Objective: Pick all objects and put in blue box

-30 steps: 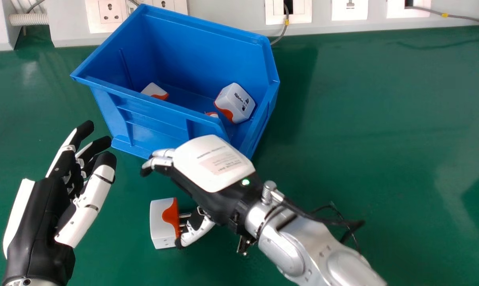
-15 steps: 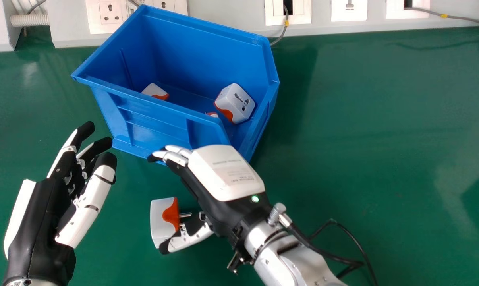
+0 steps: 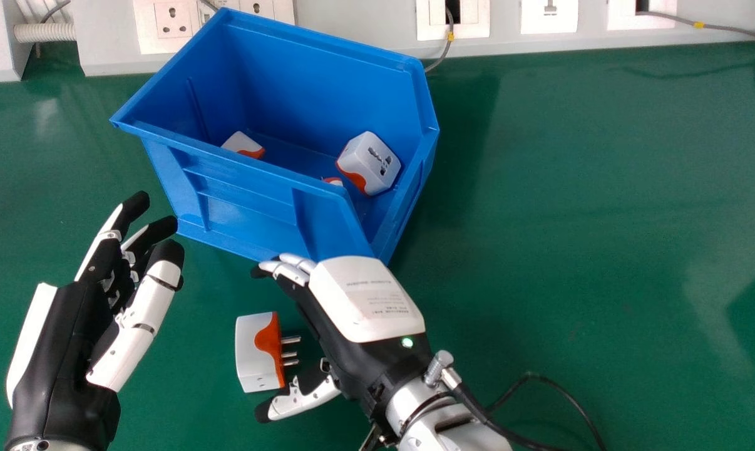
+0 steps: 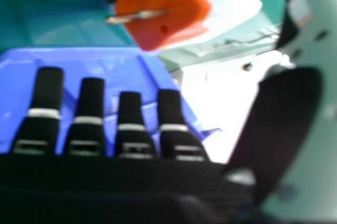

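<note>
Far left, the left hand (image 3: 58, 351) has its fingers loosely extended, wrist cropped by the bottom edge. Then the blue box (image 3: 246, 188): its near wall half-hides one adapter (image 3: 243, 143)! Just in front of the box, on the green table (image 3: 578, 263), sits the loose adapter (image 3: 252, 354), partly cut off and blurred in the right hand view. Back inside, only a sliver of another plug (image 3: 333, 181) peeks out, beside a fuller cube (image 3: 377, 160). And the right hand (image 3: 352, 351), released, fingers straight, a small printed label (image 3: 380, 293) across its back!
</note>
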